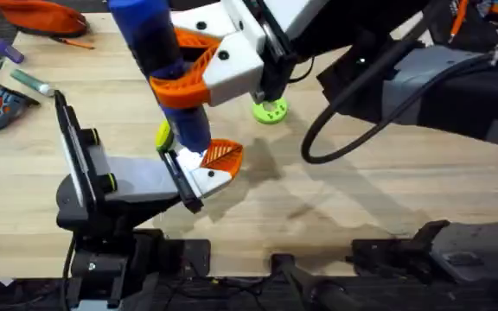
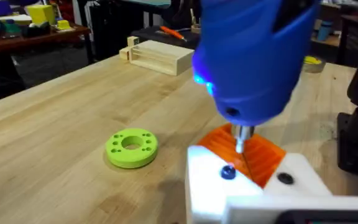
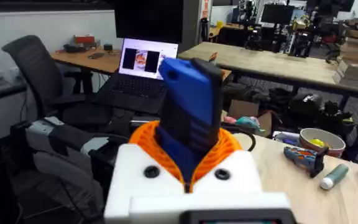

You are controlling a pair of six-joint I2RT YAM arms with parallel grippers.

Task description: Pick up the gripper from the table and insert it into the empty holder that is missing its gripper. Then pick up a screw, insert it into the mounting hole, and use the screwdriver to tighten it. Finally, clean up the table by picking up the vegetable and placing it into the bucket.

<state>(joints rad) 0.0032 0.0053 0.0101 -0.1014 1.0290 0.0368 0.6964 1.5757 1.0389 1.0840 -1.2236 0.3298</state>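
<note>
**Screwdriver held over the mounting screw**

Overhead view: the screwdriver [image 1: 167, 60] is carried upright by the right claw [image 1: 199, 69], whose orange pads are closed around its blue body. Its lower end is lowered onto the left claw [image 1: 206, 168], which is laid out low over the worktop [image 1: 361, 190], apparently so that its mount is presented steady for the tool. The gripper [image 1: 223, 154], orange and ribbed, is already seated on the holder [image 1: 214, 180], so the step in hand is judged to be the tightening.

From the left wrist, the thin metal tip [image 2: 241, 138] is seen just beside a dark screw [image 2: 227, 172] in the white mount, and whether it is engaged cannot be told. Whether the left claw is open or closed cannot be told either. A lime-green disc [image 2: 131, 147] lies nearby on the worktop. From the right wrist, the bucket [image 3: 322, 142] is seen well apart, with something yellow inside; the vegetable [image 1: 163, 136] appears as a yellow-green patch beside the screwdriver overhead.
</note>
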